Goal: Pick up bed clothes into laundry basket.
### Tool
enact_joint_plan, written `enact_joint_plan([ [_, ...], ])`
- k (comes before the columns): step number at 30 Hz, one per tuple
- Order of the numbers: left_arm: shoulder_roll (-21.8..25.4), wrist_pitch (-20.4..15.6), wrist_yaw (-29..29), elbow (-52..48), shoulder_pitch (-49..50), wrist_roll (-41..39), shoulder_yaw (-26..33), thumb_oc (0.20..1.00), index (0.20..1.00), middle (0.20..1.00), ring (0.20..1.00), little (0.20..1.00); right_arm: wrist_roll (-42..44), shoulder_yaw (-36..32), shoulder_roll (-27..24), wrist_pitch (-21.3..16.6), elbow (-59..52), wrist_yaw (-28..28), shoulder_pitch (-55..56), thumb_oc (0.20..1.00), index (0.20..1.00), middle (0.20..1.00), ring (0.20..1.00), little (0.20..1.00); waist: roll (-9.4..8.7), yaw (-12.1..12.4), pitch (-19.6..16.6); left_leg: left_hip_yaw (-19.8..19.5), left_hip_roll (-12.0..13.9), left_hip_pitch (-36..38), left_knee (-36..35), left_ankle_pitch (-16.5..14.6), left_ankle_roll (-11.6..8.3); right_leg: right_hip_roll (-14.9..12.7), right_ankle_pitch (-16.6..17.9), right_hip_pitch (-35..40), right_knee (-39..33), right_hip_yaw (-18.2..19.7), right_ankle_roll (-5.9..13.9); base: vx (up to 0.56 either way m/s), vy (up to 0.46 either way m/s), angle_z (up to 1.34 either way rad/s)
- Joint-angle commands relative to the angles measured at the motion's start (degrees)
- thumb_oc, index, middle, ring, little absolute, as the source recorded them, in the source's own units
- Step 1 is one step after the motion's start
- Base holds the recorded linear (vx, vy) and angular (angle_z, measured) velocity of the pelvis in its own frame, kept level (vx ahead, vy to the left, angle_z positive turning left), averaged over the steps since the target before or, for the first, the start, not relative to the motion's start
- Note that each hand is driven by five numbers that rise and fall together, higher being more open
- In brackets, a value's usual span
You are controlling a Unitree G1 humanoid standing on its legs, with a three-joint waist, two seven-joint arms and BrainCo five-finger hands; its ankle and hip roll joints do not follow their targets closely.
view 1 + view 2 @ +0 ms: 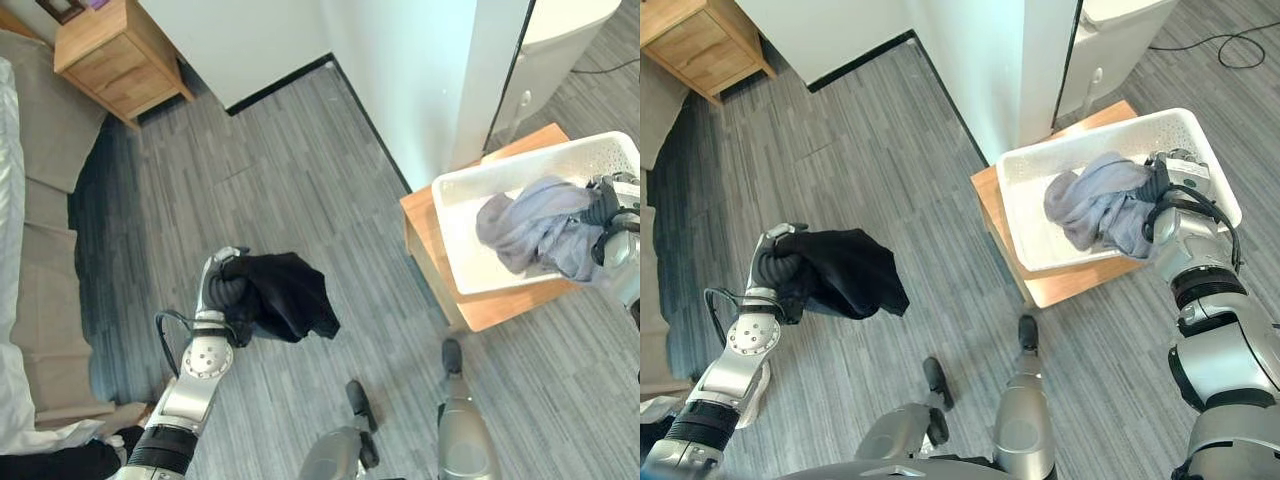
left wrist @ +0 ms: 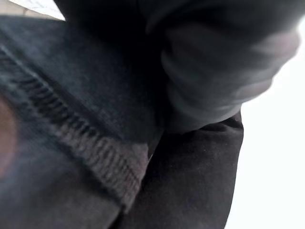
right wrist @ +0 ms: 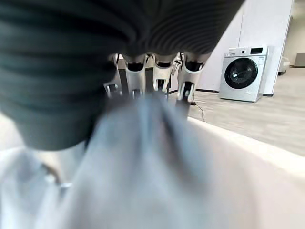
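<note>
Over the white laundry basket (image 1: 1210, 160) at right, the right hand (image 1: 1168, 180) clasps grey bedclothes (image 1: 1095, 205); the left hand (image 1: 228, 290) grips a black garment (image 1: 290, 295) above the floor.

Left hand (image 1: 777, 262): its fingers are buried under the black garment (image 1: 845, 270), so how they lie cannot be told.
Left wrist view: dark cloth pressed against the lens, blurred; a ribbed hem (image 2: 90, 152) is the one readable detail.
Right hand (image 1: 1165, 180): fingertips (image 3: 187, 90) sink into the grey garment (image 1: 1102, 205); how firmly they close is unclear.
Laundry basket (image 1: 455, 215): its far right end is cut off by the left eye view's edge, its floor largely covered by cloth.
Wooden bench (image 1: 990, 205): mostly hidden beneath the basket.
Bed (image 1: 12, 300): cut off at the edge.
Nightstand (image 1: 115, 50): top cropped.
</note>
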Motion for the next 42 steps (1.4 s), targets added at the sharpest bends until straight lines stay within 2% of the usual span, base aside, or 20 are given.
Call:
enact_joint_plan([
  [1, 2.36, -3.9, 2.56, -3.28, -1.57, -2.13, 1.26, 0.2, 0.2, 0.2, 0.2, 0.2, 3.25, -0.83, 1.52, -1.09, -7.4, -4.66, -0.19, 1.0, 1.0, 1.0, 1.0, 1.0, -4.68, -0.64, -4.59, -0.36, 4.88, 0.9, 0.24, -0.04, -5.77, -1.92, -6.14, -0.86, 2.36, 3.43, 2.31, 0.1, 0.018, -0.01],
  [2, 2.73, -4.5, 1.86, -6.93, -1.8, -1.66, 1.77, 0.2, 0.2, 0.2, 0.2, 0.2, 3.03, -4.29, 1.58, -1.49, -12.48, -6.42, 3.46, 1.0, 1.0, 1.0, 1.0, 1.0, -4.66, -1.62, -5.35, -0.18, 5.01, 2.04, 0.24, -0.64, -5.58, -1.97, -6.22, 0.09, 2.34, 3.6, 2.3, 0.08, 0.016, 0.02],
  [3, 3.0, -4.29, 1.75, -7.31, -1.57, -1.65, 1.52, 0.2, 0.2, 0.2, 0.2, 0.2, 2.8, -5.29, 1.52, -1.21, -13.41, -6.27, 4.72, 1.0, 1.0, 1.0, 1.0, 1.0, -4.91, -1.33, -5.34, -0.22, 5.01, 2.33, 0.24, -0.71, -5.58, -1.98, -6.25, 0.44, 2.26, 3.53, 2.32, 0.12, 0.058, 0.1],
  [4, 2.95, -5.34, 1.31, -12.0, -1.72, -2.07, 2.7, 0.2, 0.2, 0.2, 0.2, 0.2, 2.33, -11.33, 1.17, -1.66, -22.07, -8.48, 10.58, 1.0, 1.0, 1.0, 1.0, 1.0, -5.32, -2.68, -5.77, -0.08, 5.02, 3.87, 0.24, -2.14, -5.34, -2.08, -6.68, 1.68, 2.21, 3.8, 2.53, 0.04, 0.036, 0.12],
  [6, 2.7, -5.6, 1.22, -13.61, -1.7, -2.15, 3.5, 0.2, 0.2, 0.2, 0.2, 0.2, 1.39, -14.47, 0.96, -1.8, -26.1, -9.27, 14.1, 1.0, 1.0, 1.0, 1.0, 1.0, -5.7, -3.24, -6.03, 0.0, 4.98, 4.1, 0.24, -2.09, -5.2, -2.1, -6.33, 1.71, 2.28, 3.95, 2.42, 0.03, 0.033, 0.13],
  [7, 2.38, -5.59, 0.84, -15.79, -1.43, -2.25, 4.05, 0.2, 0.2, 0.2, 0.2, 0.2, 0.29, -19.62, 1.17, -1.49, -30.96, -9.78, 19.82, 1.0, 1.0, 1.0, 1.0, 1.0, -6.16, -3.72, -6.47, 0.06, 4.94, 4.76, 0.24, -2.55, -5.03, -2.08, -6.37, 2.16, 2.31, 4.05, 2.53, 0.05, 0.042, 0.07],
  [10, 0.25, -5.25, 0.5, -20.07, -2.76, -1.83, 4.36, 0.2, 0.2, 0.2, 0.2, 0.2, -0.56, -28.99, 5.73, -2.54, -37.92, -11.25, 34.08, 1.0, 1.0, 1.0, 1.0, 1.0, -7.47, -5.98, -7.74, 0.54, 4.97, 6.26, 0.24, -3.72, -4.55, -2.08, -6.39, 3.04, 2.47, 4.83, 2.69, 0.05, 0.035, -0.06],
  [12, -0.97, -5.34, 0.65, -22.35, -4.54, -0.76, 2.87, 0.2, 0.2, 0.2, 0.2, 0.2, 0.75, -31.24, 10.83, -3.68, -37.8, -11.17, 42.38, 1.0, 1.0, 1.0, 1.0, 1.0, -8.55, -7.31, -8.47, 1.24, 5.0, 7.34, 0.24, -4.27, -4.35, -2.05, -6.26, 3.51, 2.57, 5.47, 2.9, 0.04, 0.033, -0.26],
  [13, -1.53, -4.6, 1.34, -23.58, -6.3, 1.74, 1.92, 0.2, 0.2, 0.2, 0.2, 0.2, 1.42, -29.52, 14.82, -3.83, -33.25, -9.92, 47.75, 1.0, 1.0, 1.0, 1.0, 1.0, -9.04, -9.22, -8.81, 2.15, 5.03, 8.41, 0.24, -5.19, -4.18, -1.79, -6.46, 3.82, 2.61, 6.37, 3.28, 0.05, 0.034, -0.45],
  [16, -1.18, -3.32, 2.81, -23.58, -8.35, 4.9, 1.06, 0.2, 0.2, 0.2, 0.2, 0.2, 1.25, -26.43, 18.26, -3.86, -26.62, -8.26, 51.55, 1.0, 1.0, 1.0, 1.0, 1.0, -9.91, -11.08, -9.49, 3.58, 4.9, 8.83, 0.24, -5.1, -4.17, -1.39, -5.72, 3.07, 2.67, 7.83, 3.45, 0.01, 0.008, -0.42],
  [17, -0.86, -1.97, 4.65, -21.21, -12.13, 7.38, -0.25, 0.2, 0.2, 0.2, 0.2, 0.2, 1.61, -22.32, 21.34, -3.57, -16.02, -6.27, 54.44, 1.0, 1.0, 1.0, 1.0, 1.0, -10.13, -13.11, -9.98, 4.81, 4.91, 9.6, 0.24, -5.67, -4.25, -1.23, -5.64, 2.97, 2.54, 8.91, 4.01, 0.03, 0.006, -0.77],
  [19, 0.33, -0.57, 6.1, -16.1, -17.99, 10.22, -2.78, 0.2, 0.2, 0.2, 0.2, 0.2, 1.31, -18.03, 23.86, -3.64, -4.74, -4.51, 54.79, 1.0, 1.0, 1.0, 1.0, 1.0, -10.43, -14.74, -10.12, 5.93, 4.82, 9.73, 0.24, -5.27, -4.51, -1.03, -4.93, 2.19, 2.37, 9.85, 4.23, 0.01, -0.012, -0.72],
  [22, 1.75, 1.96, 7.24, -6.75, -26.26, 13.77, -7.7, 0.2, 0.2, 0.2, 0.2, 0.2, 0.74, -13.3, 25.93, -2.84, 11.85, -0.71, 55.59, 1.0, 1.0, 1.0, 1.0, 1.0, -9.64, -16.4, -9.84, 6.76, 4.7, 9.93, 0.24, -5.49, -4.82, -0.96, -5.1, 1.8, 2.16, 10.4, 4.68, 0.03, -0.005, -0.22],
  [25, 3.5, 2.86, 7.79, -0.27, -31.8, 16.9, -10.85, 0.2, 0.2, 0.2, 0.2, 0.2, -0.48, -11.59, 26.91, -2.24, 19.69, 1.48, 57.5, 1.0, 1.0, 1.0, 1.0, 1.0, -8.68, -17.42, -9.46, 7.47, 4.67, 9.4, 0.24, -4.89, -5.24, -1.07, -4.69, 0.68, 1.98, 10.72, 4.63, -0.01, -0.02, -0.23],
  [26, 4.4, 3.56, 7.66, 3.04, -34.61, 18.77, -12.86, 0.2, 0.2, 0.2, 0.2, 0.2, -0.65, -11.11, 27.38, -1.87, 23.14, 2.98, 59.45, 1.0, 1.0, 1.0, 1.0, 1.0, -7.98, -18.43, -9.22, 8.05, 4.65, 9.2, 0.24, -4.67, -5.53, -1.29, -4.58, 0.1, 1.93, 10.74, 4.79, 0.01, -0.033, -0.26],
  [32, 5.45, 4.82, 7.63, 8.87, -40.41, 21.8, -17.79, 0.2, 0.2, 0.2, 0.2, 0.2, 4.69, -14.17, 27.62, -1.27, 27.27, 3.53, 60.88, 1.0, 1.0, 1.0, 1.0, 1.0, -6.44, -20.11, -7.92, 7.94, 4.31, 6.91, 0.24, -3.91, -5.72, -1.43, -4.3, -2.0, 2.01, 11.26, 4.49, -0.03, -0.023, -0.07],
  [35, 6.38, 6.28, 6.92, 15.29, -42.86, 23.55, -20.88, 0.2, 0.2, 0.2, 0.2, 0.2, 9.52, -15.98, 26.68, -1.71, 26.52, 2.86, 59.5, 1.0, 1.0, 1.0, 1.0, 1.0, -4.87, -22.36, -5.91, 8.25, 3.75, 5.34, 0.24, -3.76, -5.56, -1.01, -4.03, -4.03, 2.14, 12.59, 4.2, -0.03, -0.009, 0.0],
  [39, 3.84, 8.22, 7.63, 26.63, -42.78, 23.68, -23.61, 0.2, 0.2, 0.2, 0.2, 0.2, 14.69, -15.85, 26.49, -2.84, 24.41, 1.52, 55.98, 1.0, 1.0, 1.0, 1.0, 1.0, -3.68, -24.75, -3.99, 9.82, 3.3, 3.79, 0.24, -4.06, -5.34, 0.07, -4.0, -7.14, 2.27, 14.68, 4.45, -0.02, 0.021, -0.12],
  [42, 2.89, 8.98, 7.73, 32.6, -42.88, 24.19, -25.18, 0.2, 0.2, 0.2, 0.2, 0.2, 17.0, -15.49, 26.43, -3.8, 22.94, 1.33, 54.32, 1.0, 1.0, 1.0, 1.0, 1.0, -3.32, -25.34, -3.54, 10.62, 3.27, 2.93, 0.24, -4.03, -5.3, 0.51, -3.68, -8.61, 2.4, 15.38, 4.47, -0.01, -0.017, -0.44],
])
